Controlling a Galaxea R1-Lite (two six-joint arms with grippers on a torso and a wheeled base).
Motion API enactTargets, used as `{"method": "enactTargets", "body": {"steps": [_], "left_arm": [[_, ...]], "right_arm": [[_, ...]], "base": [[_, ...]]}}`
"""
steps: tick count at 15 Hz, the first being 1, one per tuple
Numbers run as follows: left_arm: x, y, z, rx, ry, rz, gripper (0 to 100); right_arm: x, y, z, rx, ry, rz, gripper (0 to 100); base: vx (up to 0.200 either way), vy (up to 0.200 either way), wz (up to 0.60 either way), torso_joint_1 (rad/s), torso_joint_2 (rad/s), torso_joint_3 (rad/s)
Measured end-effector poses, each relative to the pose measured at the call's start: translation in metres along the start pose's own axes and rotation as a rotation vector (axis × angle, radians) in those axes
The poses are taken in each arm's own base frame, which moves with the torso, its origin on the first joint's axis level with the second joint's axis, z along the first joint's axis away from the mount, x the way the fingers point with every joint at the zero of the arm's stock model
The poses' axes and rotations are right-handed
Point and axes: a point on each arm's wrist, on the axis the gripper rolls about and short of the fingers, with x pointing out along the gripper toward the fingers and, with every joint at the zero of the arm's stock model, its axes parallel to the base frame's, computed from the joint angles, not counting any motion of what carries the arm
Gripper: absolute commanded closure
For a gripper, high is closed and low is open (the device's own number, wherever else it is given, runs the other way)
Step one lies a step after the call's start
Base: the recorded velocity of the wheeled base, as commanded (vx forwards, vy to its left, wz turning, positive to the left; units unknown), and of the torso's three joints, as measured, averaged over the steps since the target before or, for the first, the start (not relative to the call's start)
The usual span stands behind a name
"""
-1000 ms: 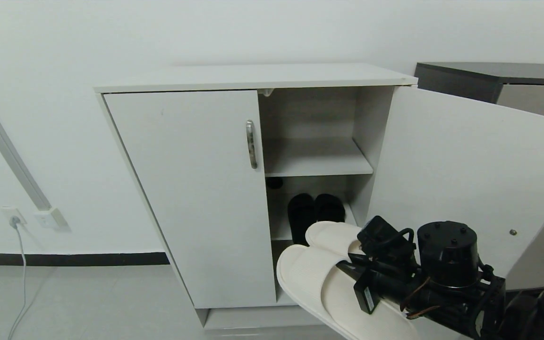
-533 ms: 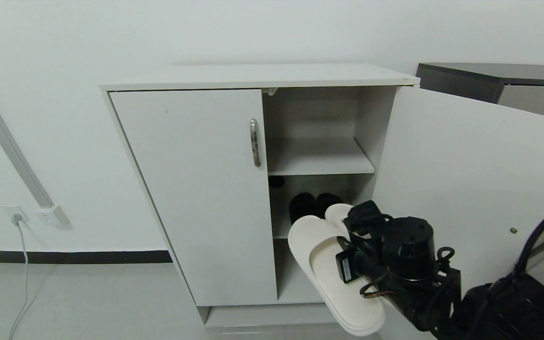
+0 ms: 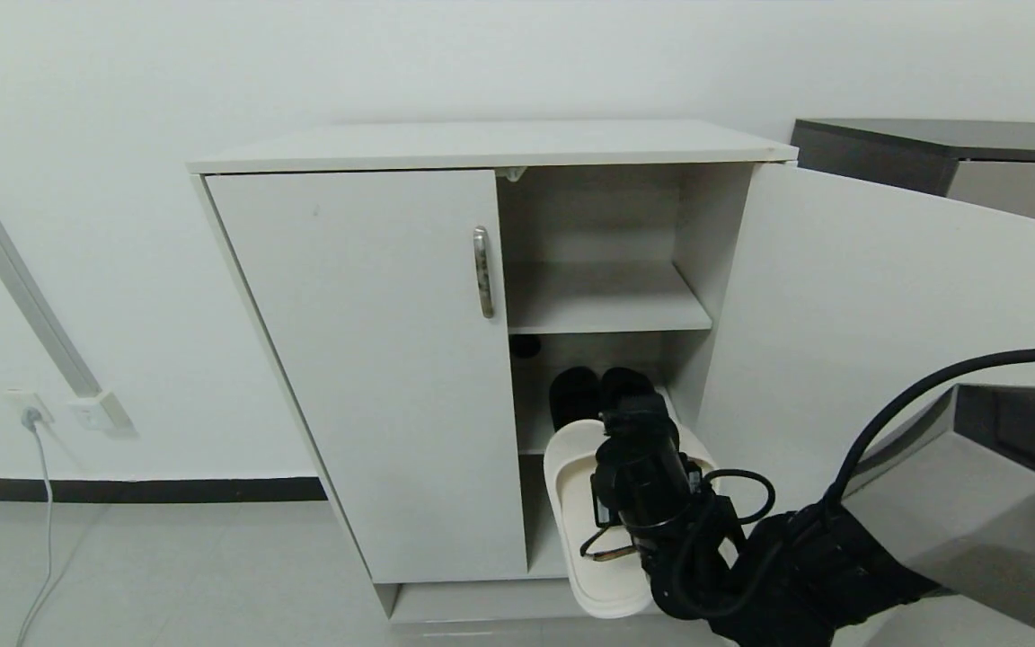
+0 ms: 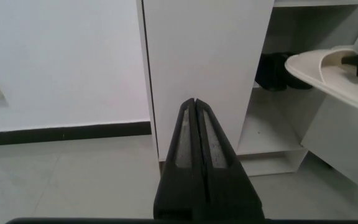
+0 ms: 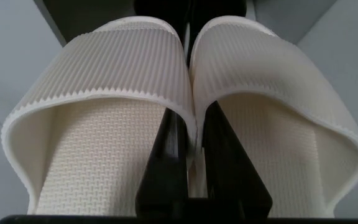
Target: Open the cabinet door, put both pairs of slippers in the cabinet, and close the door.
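Forward went white slippers (image 3: 567, 476) toward cabinet (image 3: 356, 359) (black slippers (image 3: 576, 395) inside).

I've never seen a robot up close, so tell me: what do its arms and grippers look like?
Left gripper: two flat black fingers with grey pads, tapering to a rounded tip. Right gripper: plain black, blade-like fingers. The right arm is black with a drum-shaped joint, thin looping black cables, one thick black cable and a grey shell.
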Motion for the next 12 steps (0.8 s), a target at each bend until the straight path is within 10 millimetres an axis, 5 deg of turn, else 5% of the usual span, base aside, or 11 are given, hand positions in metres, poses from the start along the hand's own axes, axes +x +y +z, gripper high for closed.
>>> {"method": "enactTargets", "body": {"steps": [12], "left_arm": [[0.0,0.0,0.0,-0.002,0.0,0.0,100]], "right_arm": [[-0.026,0.005,0.099,-0.051,-0.162,0.018,100]], "base": [[0.0,0.0,0.0,0.0,0.0,0.0]]}}
